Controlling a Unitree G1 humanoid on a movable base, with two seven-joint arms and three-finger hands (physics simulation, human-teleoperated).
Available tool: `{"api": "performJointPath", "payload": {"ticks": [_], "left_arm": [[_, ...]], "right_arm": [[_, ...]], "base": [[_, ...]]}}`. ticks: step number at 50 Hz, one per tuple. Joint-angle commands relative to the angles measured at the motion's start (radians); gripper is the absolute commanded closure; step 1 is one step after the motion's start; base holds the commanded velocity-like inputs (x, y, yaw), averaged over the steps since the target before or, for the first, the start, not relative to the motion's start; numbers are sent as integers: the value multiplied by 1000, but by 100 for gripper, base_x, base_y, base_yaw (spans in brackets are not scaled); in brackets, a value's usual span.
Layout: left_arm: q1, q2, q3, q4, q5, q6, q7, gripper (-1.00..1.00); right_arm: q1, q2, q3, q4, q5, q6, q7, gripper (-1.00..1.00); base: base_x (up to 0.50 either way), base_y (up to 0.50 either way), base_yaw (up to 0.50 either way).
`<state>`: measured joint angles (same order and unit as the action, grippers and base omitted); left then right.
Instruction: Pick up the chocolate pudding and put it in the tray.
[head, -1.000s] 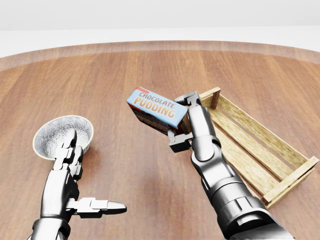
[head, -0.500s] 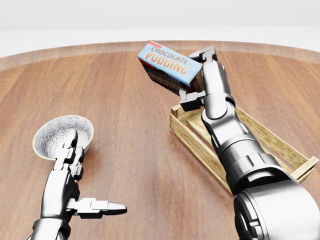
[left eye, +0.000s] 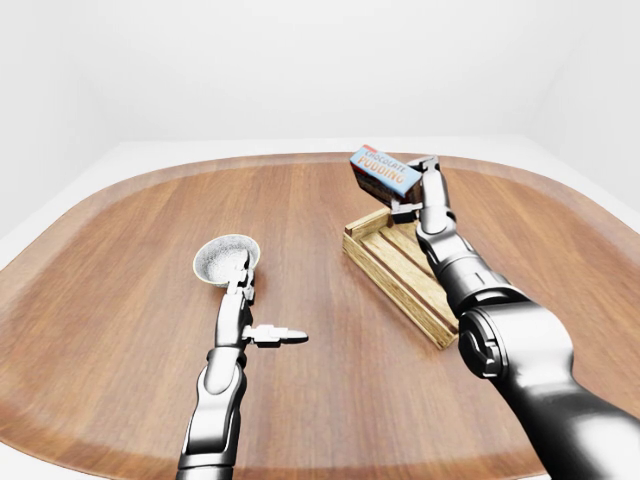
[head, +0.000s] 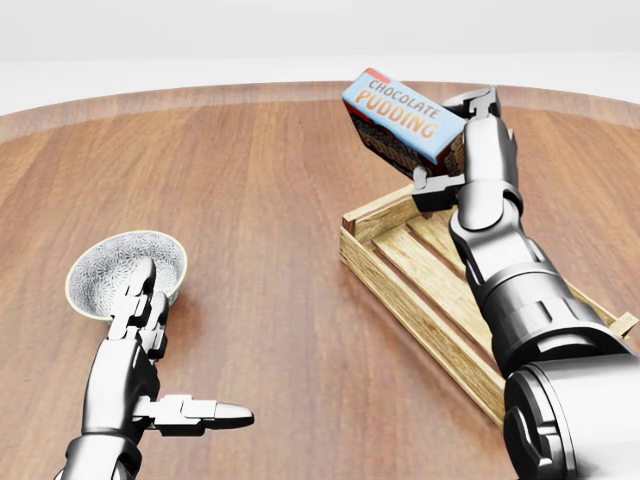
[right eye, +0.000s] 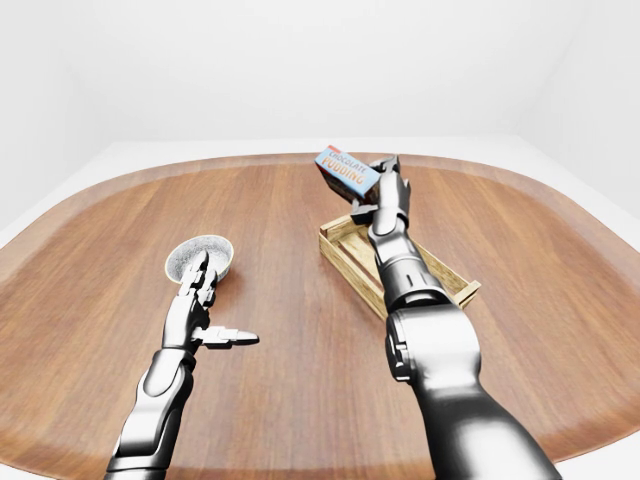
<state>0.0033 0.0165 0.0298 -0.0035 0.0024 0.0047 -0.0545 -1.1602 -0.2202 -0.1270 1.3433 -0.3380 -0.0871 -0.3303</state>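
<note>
Nearest the camera, at the lower left of the head view, the left hand (head: 150, 340) is shown with its fingers spread wide and nothing held; one finger is stretched out to the right, and the others are directed toward a speckled bowl (head: 112, 268) just beyond them on the wooden table (head: 260, 200). Whether the fingertips touch the bowl's rim cannot be told.

At the lower right of the head view the right forearm is seen rising across the wooden tray (head: 420, 300), a slatted crate laid obliquely on the table, its near end partly hidden by the arm. No contents are visible in the exposed part.

Farther off, near the top of the head view, the right hand (head: 465, 145) is closed about the chocolate pudding (head: 403, 121), a printed carton held clear of the table and tilted, its lettered face turned upward. The carton is carried above the tray's far corner and is not yet inside it.

The carton is judged to be light and moderately stiff, with smooth printed faces that may slip under a weak pinch and thin walls that may dent under a hard one. A hold across two opposite faces near the middle is therefore judged suitable. For placing, it is judged that the box should be lowered between the walls and levelled before it is let go.
</note>
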Motion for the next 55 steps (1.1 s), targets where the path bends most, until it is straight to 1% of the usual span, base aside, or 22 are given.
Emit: {"api": "performJointPath", "payload": {"ticks": [1, 8, 15, 25, 26, 32, 39, 42, 47, 52, 55], "left_arm": [[0, 2, -1, -5, -5, 4, -7, -100], [2, 2, -1, -11, -7, 7, -9, -100], [2, 3, -1, -3, -6, -1, -11, -100], [6, 2, -3, -8, -3, 0, -13, -100], [6, 2, -3, -3, -3, -4, -13, -100], [6, 2, -3, 2, -2, -10, -14, -100], [7, 2, -4, -5, -1, -3, -14, -100], [6, 2, -4, 0, -1, -8, -14, -100], [7, 2, -4, -7, -1, -2, -14, -100], [7, 2, -4, -3, -1, -6, -14, -100], [6, 2, -4, -6, -1, -2, -14, -100]], "right_arm": [[28, -51, -18, -12, 0, 0, -59, 100], [43, -49, -28, -10, 8, 0, -55, 100], [74, -52, -27, -7, 5, 0, -60, 100], [109, -59, -34, -4, 5, 0, -66, 100], [115, -60, -35, -3, 5, 0, -69, 100], [134, -61, -37, -2, 4, 0, -71, 100], [152, -64, -42, 0, 7, 0, -74, 100], [160, -65, -44, 1, 9, 0, -76, 100], [170, -64, -45, 2, 9, 0, -77, 100], [183, -65, -47, 4, 9, 0, -79, 100], [192, -67, -50, 4, 10, 0, -81, 100]], "base": [[0, 0, 0], [0, 0, 0], [0, 0, 0], [0, 0, 0], [0, 0, 0], [0, 0, 0], [0, 0, 0], [0, 0, 0], [0, 0, 0], [0, 0, 0], [0, 0, 0]]}}
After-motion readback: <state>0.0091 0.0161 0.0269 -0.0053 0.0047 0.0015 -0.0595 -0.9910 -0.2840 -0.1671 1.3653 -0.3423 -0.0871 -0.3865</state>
